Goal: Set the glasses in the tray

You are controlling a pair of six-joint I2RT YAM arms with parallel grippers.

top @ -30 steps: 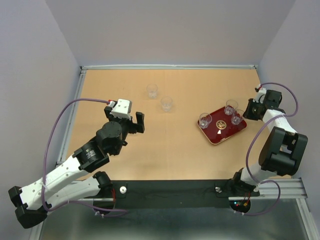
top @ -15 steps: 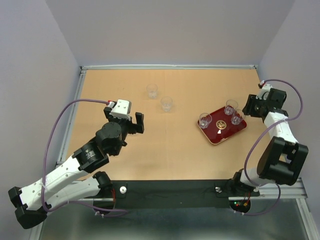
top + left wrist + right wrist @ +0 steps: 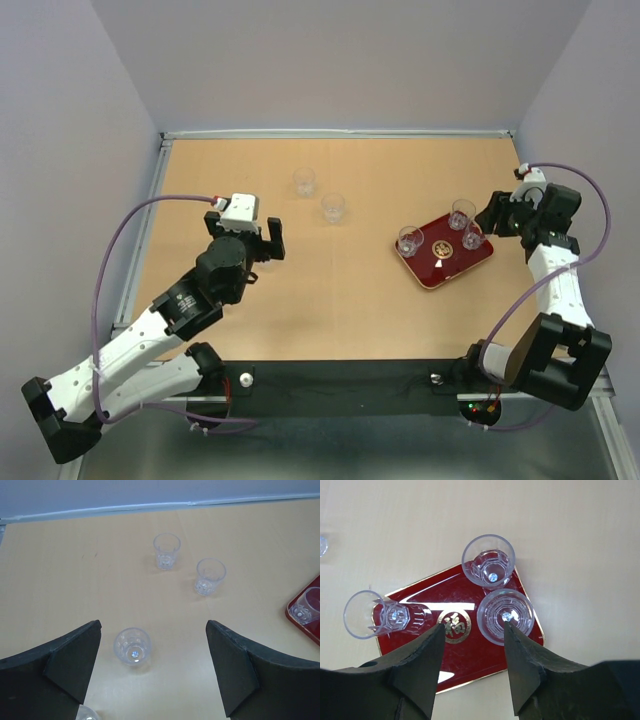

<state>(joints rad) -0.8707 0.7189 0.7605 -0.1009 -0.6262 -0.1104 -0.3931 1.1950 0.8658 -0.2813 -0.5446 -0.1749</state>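
Open and empty, the right hand (image 3: pixel 474 627) hovers over the tray (image 3: pixel 470 660) with three glasses (image 3: pixel 488 562); the open left hand (image 3: pixel 153 625) faces loose glasses (image 3: pixel 166 551) at twelve o'clock.

Glossy red tray (image 3: pixel 470 657), clear glasses (image 3: pixel 488 562), matt wooden table (image 3: pixel 340 290).

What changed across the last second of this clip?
The right end effector opened, letting go of the glass at the tray's right end, and its arm drew back slightly. The left end effector, jaws wide, edged slightly farther out. Every glass and the tray kept its place.
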